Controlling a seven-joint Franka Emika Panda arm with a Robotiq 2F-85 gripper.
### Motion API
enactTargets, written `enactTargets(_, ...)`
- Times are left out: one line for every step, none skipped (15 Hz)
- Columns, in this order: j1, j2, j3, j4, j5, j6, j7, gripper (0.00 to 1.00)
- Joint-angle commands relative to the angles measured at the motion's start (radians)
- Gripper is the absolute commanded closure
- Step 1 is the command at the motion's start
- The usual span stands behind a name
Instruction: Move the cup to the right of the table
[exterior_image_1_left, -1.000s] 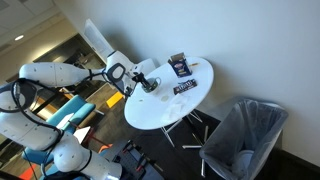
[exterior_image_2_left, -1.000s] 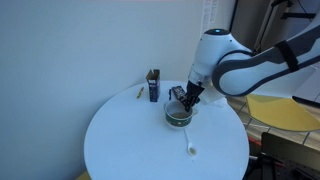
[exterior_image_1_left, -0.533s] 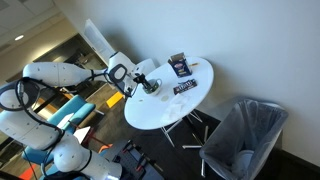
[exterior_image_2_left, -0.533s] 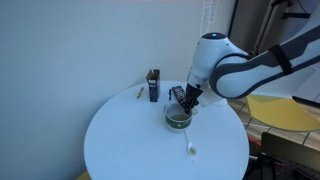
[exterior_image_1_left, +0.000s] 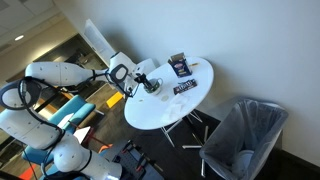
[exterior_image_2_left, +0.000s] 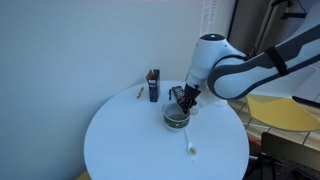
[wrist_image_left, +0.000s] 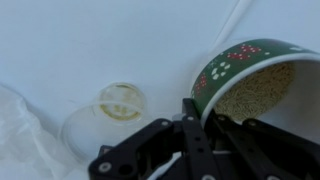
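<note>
The cup (wrist_image_left: 250, 85) is a short round cup, green outside with red and white dots, pale and grainy inside. It stands on the round white table (exterior_image_2_left: 120, 140) in both exterior views (exterior_image_1_left: 151, 87) (exterior_image_2_left: 177, 118), near the table's edge on the arm's side. My gripper (wrist_image_left: 205, 108) is shut on the cup's rim, one finger outside the wall and one inside. The gripper comes down onto the cup from above (exterior_image_2_left: 186, 100) (exterior_image_1_left: 146, 82).
An upright dark blue packet (exterior_image_2_left: 153, 85) (exterior_image_1_left: 180, 65) and a flat one (exterior_image_1_left: 186, 87) are on the table. A white spoon-like item (exterior_image_2_left: 190, 151) lies near the front. A small clear round piece (wrist_image_left: 120, 102) lies beside the cup. A grey wastebasket (exterior_image_1_left: 245, 135) stands near the table.
The gripper and the cup have shifted very slightly across the tabletop; nothing else has moved.
</note>
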Motion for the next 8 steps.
enactTargets(-0.009,0.008,0.009,0.037,0.016,0.033,0.044,0.97)
enactTargets(-0.008,0.016,0.009,0.044,0.014,0.032,0.052,0.97)
enactTargets(-0.007,0.027,0.009,0.055,0.013,0.029,0.061,0.97)
enactTargets(-0.006,0.037,0.008,0.065,0.012,0.026,0.062,0.97)
enactTargets(-0.005,0.051,0.007,0.080,0.009,0.020,0.069,0.97)
enactTargets(-0.003,0.062,0.006,0.091,0.007,0.017,0.076,0.97)
enactTargets(-0.001,0.075,0.004,0.103,0.005,0.014,0.080,0.97)
enactTargets(0.001,0.085,0.002,0.113,0.004,0.012,0.082,0.97)
